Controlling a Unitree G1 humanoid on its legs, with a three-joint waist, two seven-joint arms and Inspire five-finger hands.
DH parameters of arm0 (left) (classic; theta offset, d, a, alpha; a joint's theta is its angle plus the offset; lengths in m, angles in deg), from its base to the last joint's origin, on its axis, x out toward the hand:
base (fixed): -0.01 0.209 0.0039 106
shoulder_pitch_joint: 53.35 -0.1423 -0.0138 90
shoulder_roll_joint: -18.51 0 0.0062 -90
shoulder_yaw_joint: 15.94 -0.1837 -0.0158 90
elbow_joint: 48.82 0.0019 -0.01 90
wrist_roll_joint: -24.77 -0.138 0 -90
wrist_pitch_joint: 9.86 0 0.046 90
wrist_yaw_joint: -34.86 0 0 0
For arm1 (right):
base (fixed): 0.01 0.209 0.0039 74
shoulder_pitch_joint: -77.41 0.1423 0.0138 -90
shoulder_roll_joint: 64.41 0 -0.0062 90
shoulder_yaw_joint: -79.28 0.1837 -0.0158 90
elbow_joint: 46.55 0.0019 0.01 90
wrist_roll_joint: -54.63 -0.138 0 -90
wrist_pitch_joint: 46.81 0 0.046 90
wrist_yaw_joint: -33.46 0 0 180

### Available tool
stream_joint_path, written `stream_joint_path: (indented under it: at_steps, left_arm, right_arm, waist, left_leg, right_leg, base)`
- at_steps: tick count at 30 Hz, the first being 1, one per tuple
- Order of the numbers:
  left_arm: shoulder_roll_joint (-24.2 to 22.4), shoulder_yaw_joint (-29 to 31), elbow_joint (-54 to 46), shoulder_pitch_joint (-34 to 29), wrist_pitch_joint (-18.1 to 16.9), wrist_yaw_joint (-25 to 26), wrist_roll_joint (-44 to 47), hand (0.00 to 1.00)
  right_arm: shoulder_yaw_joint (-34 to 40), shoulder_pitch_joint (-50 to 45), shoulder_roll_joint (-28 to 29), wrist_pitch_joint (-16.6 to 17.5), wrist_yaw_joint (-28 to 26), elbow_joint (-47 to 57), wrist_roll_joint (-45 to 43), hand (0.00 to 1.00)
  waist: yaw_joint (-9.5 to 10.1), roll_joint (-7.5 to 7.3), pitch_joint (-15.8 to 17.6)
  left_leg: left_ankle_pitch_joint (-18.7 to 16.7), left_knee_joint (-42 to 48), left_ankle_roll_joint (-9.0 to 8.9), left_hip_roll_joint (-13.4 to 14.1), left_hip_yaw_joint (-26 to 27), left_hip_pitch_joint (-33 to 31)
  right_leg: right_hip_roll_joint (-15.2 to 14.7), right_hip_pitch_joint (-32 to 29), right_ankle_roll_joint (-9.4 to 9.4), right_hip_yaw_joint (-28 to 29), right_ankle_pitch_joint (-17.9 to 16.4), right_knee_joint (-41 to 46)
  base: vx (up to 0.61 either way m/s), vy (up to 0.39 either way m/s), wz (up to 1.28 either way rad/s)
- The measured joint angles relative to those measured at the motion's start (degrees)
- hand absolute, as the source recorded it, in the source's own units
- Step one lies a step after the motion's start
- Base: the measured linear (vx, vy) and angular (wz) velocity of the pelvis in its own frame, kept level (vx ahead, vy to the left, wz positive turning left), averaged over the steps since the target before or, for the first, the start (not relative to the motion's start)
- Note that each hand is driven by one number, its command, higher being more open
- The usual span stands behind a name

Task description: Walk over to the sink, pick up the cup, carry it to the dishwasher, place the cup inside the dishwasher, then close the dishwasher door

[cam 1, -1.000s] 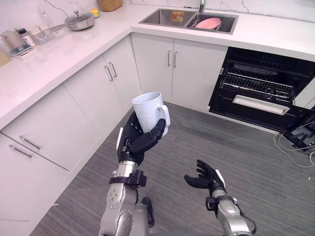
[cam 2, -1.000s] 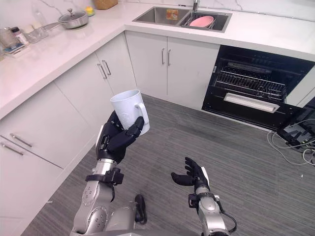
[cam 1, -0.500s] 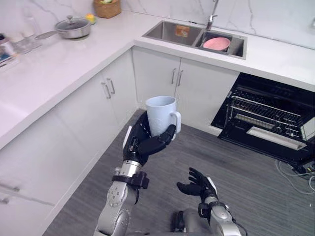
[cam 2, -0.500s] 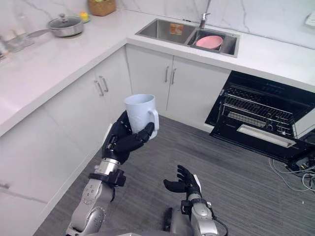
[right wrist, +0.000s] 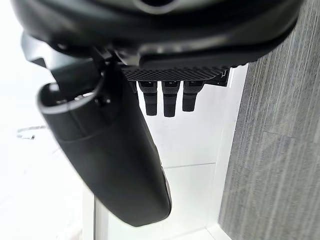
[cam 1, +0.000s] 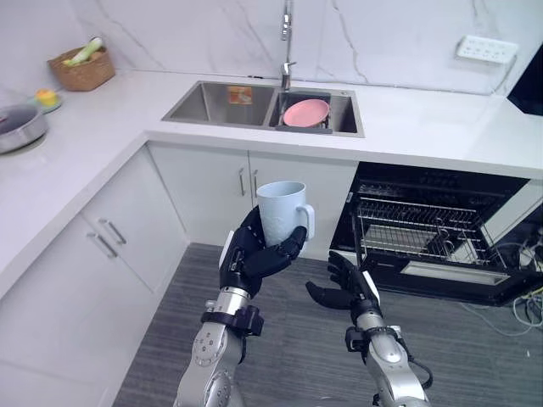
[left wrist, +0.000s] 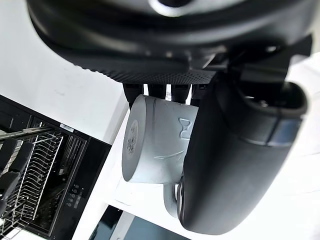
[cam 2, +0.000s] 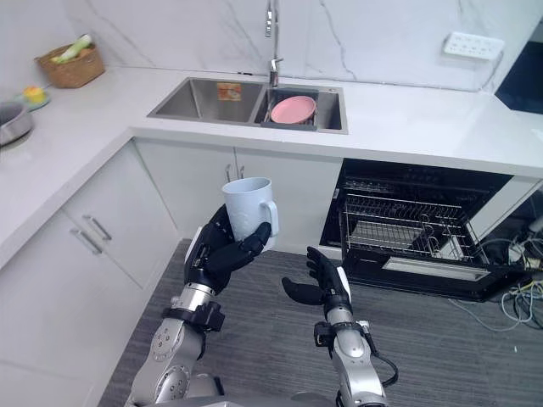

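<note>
I have the left hand raised, fingers curled round the pale cup. The cup is upright in mid-air in front of the white cabinets, below the sink. The right hand is empty, with its fingers loosely spread. The dishwasher stands open on the right.
</note>
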Motion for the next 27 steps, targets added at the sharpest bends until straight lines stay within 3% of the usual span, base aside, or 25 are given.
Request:
stream_joint_path:
  at_steps: [2,3,4,5,6,7,9,10,12,13,14,16,17,19,20,21,22,24,26,27]
  left_arm:
    - [-0.41,2.20,-0.17,0.04,-0.03,0.42,-0.41,0.30]
    - [-0.43,2.45,-0.20,0.08,-0.04,0.56,-0.44,0.30]
    - [-0.45,3.29,-0.20,0.01,-0.05,1.03,-0.48,0.30]
    - [0.30,3.61,-0.21,-0.29,-0.05,1.84,-0.47,0.30]
    - [0.87,4.01,-0.23,-0.26,-0.05,2.38,-0.48,0.30]
    - [0.98,4.19,-0.22,-0.18,-0.05,2.60,-0.47,0.30]
    - [1.00,4.12,-0.88,-1.11,-0.05,3.00,-0.55,0.30]
    - [1.11,4.07,-1.37,-1.56,-0.04,3.26,-0.75,0.30]
    - [1.69,3.57,-1.93,-1.70,-0.04,3.43,-1.09,0.30]
    - [2.27,2.81,-2.24,-1.72,-0.05,3.67,-1.12,0.30]
    - [2.28,2.21,-2.95,-1.73,-0.15,3.76,-1.22,0.30]
    - [2.28,1.92,-3.42,-1.72,-0.90,3.76,-1.66,0.30]
    - [2.29,2.03,-3.63,-1.72,-1.46,3.75,-2.12,0.30]
    - [2.35,3.25,-3.51,-1.77,-1.51,3.74,-2.17,0.30]
    - [2.38,3.72,-3.42,-1.77,-1.51,3.74,-2.18,0.30]
    - [2.42,4.78,-2.84,-1.56,-1.80,3.70,-2.18,0.30]
    - [0.74,5.54,-0.78,-1.38,-1.76,3.85,-2.21,0.30]
    - [-0.21,6.16,0.22,-1.74,-1.72,4.14,-2.26,0.30]
    - [0.00,6.62,0.38,-1.57,-1.72,4.35,-2.28,0.30]
    - [-0.01,6.80,0.54,-1.49,-1.73,4.57,-2.27,0.30]
  right_arm:
    - [-1.02,1.47,-0.44,-0.03,0.01,-1.15,-0.35,0.90]
    - [-1.08,1.67,-0.45,-0.03,0.02,-1.22,-0.35,0.90]
    - [-1.22,2.05,-0.41,-0.03,0.20,-1.29,-0.37,0.90]
    - [-1.63,2.22,0.09,-0.06,0.46,-1.51,-0.60,0.90]
    - [-1.92,2.20,0.77,-0.04,0.71,-1.14,-0.84,0.90]
    - [-1.92,2.38,0.99,0.01,0.79,-0.95,-0.86,0.90]
    - [-2.47,2.37,1.16,0.03,1.00,1.37,-0.85,0.90]
    - [-2.75,2.33,1.51,0.04,0.88,2.42,-0.83,0.90]
    - [-2.88,2.19,2.71,0.24,0.84,3.69,-0.79,0.90]
    - [-2.96,2.21,3.51,0.26,0.82,3.72,-0.74,0.90]
    - [-3.23,2.28,4.40,0.28,0.83,3.72,-0.70,0.90]
    - [-4.02,2.57,4.86,0.28,0.77,3.72,-0.51,0.90]
    - [-5.05,3.23,4.95,0.28,0.64,3.71,-0.34,0.90]
    - [-5.73,4.67,5.05,0.34,0.38,3.71,-0.31,0.90]
    - [-5.86,5.02,5.04,0.46,0.38,3.71,-0.33,0.90]
    - [-6.03,5.32,5.04,1.03,0.43,3.88,-0.34,0.90]
    - [-5.53,5.53,3.27,1.22,0.45,3.86,-0.45,0.90]
    - [-4.63,5.45,1.73,1.23,0.55,3.97,-0.82,0.90]
    - [-3.46,5.02,1.75,1.23,1.03,4.33,-2.36,0.90]
    - [-2.62,3.93,1.66,1.23,1.12,6.50,-4.02,0.90]
  waist:
    - [0.15,0.54,-0.11]
    - [0.16,0.75,-0.10]
    - [0.54,1.83,-0.25]
    - [1.36,0.85,-0.11]
    - [1.16,-0.73,-0.21]
    - [0.84,-1.37,-0.22]
    - [1.50,-1.62,-0.31]
    - [1.48,-1.60,-0.30]
    - [1.20,-1.63,-0.20]
    - [1.17,-1.61,-0.10]
    - [0.83,-1.29,0.05]
    - [0.34,-1.17,0.12]
    - [-0.24,-1.14,0.13]
    - [-0.34,-1.57,-0.14]
    - [-0.45,-2.12,-0.47]
    - [-0.78,-3.86,-1.05]
    - [-0.79,-0.99,-0.50]
    - [-0.51,1.43,-0.51]
    - [-0.84,1.39,-0.35]
    - [-0.82,1.60,0.04]
  left_leg:
    - [4.68,-16.81,-1.35,-4.74,-8.80,-0.08]
    - [5.58,-18.65,-1.31,-4.84,-9.60,0.05]
    - [12.20,-22.09,-2.22,-4.85,-11.21,1.31]
    - [16.56,-21.89,-0.83,-5.17,-10.24,2.84]
    - [15.07,-20.65,0.08,-6.08,-9.28,2.74]
    - [14.01,-19.06,0.56,-6.52,-8.55,2.47]
    - [9.02,-15.97,2.31,-7.13,-4.53,3.55]
    - [7.77,-16.13,2.52,-7.48,-3.09,4.88]
    - [6.60,-17.31,3.98,-8.30,0.12,8.91]
    - [5.97,-19.17,4.79,-8.93,2.50,12.59]
    - [5.51,-21.45,5.49,-8.86,4.35,16.39]
    - [5.41,-23.13,5.66,-8.40,5.43,18.17]
    - [5.42,-24.45,5.66,-7.80,6.47,19.27]
    - [5.36,-25.93,5.58,-7.07,8.74,20.77]
    - [5.04,-26.05,5.07,-7.37,9.04,20.85]
    - [3.74,-25.51,3.85,-8.83,9.15,20.87]
    - [2.74,-24.09,3.35,-6.69,8.29,21.23]
    - [1.18,-23.11,2.83,-4.33,7.34,21.67]
    - [1.12,-18.33,2.80,-2.05,6.92,20.75]
    - [1.54,-9.77,2.42,0.19,6.63,18.21]
  right_leg:
    - [-1.70,0.62,2.44,5.04,-1.53,-0.04]
    - [-1.71,0.70,2.83,5.60,-1.77,-0.03]
    - [-1.45,1.35,4.33,7.97,-3.05,0.34]
    - [-1.90,1.92,5.40,10.39,-4.29,0.77]
    - [-3.59,2.21,6.06,11.11,-4.99,0.81]
    - [-4.29,2.15,6.48,11.35,-5.29,1.05]
    - [-6.30,0.88,8.42,12.43,-6.44,5.58]
    - [-6.73,-1.08,9.61,12.28,-7.13,10.85]
    - [-8.64,-7.66,14.56,10.78,-6.80,26.32]
    - [-11.00,-11.42,15.03,7.61,-6.77,35.37]
    - [-13.42,-15.13,13.71,1.44,-7.49,40.36]
    - [-14.90,-17.61,11.86,-4.38,-8.44,40.69]
    - [-15.98,-19.41,9.53,-10.43,-9.18,38.04]
    - [-16.22,-19.96,6.58,-19.47,-7.83,27.56]
    - [-15.66,-19.88,5.62,-20.44,-5.62,23.59]
    - [-15.04,-19.48,4.07,-19.71,-0.19,16.94]
    - [-12.49,-17.68,3.68,-19.82,0.15,15.24]
    - [-9.39,-16.59,3.22,-19.32,-0.06,12.99]
    - [-7.11,-14.48,2.44,-19.14,-0.80,10.73]
    - [-5.63,-12.03,1.71,-18.83,-1.17,8.57]
  base:
    - [0.42,0.283,-1.01]
    - [0.38,0.304,-0.94]
    - [0.40,0.340,-1.03]
    - [0.45,0.391,-1.03]
    - [0.36,0.313,-0.65]
    - [0.31,0.273,-0.49]
    - [0.27,0.290,-0.73]
    - [0.26,0.286,-0.81]
    - [0.22,0.201,-0.75]
    - [0.23,0.155,-0.81]
    - [0.22,0.137,-0.78]
    - [0.17,0.055,-0.48]
    - [0.21,0.002,-0.52]
    - [0.19,-0.031,-0.57]
    - [0.18,-0.075,-0.39]
    - [0.28,-0.152,-0.32]
    - [0.28,-0.157,-0.34]
    - [0.24,-0.118,-0.40]
    - [0.19,-0.129,-0.27]
    - [0.15,-0.113,-0.26]
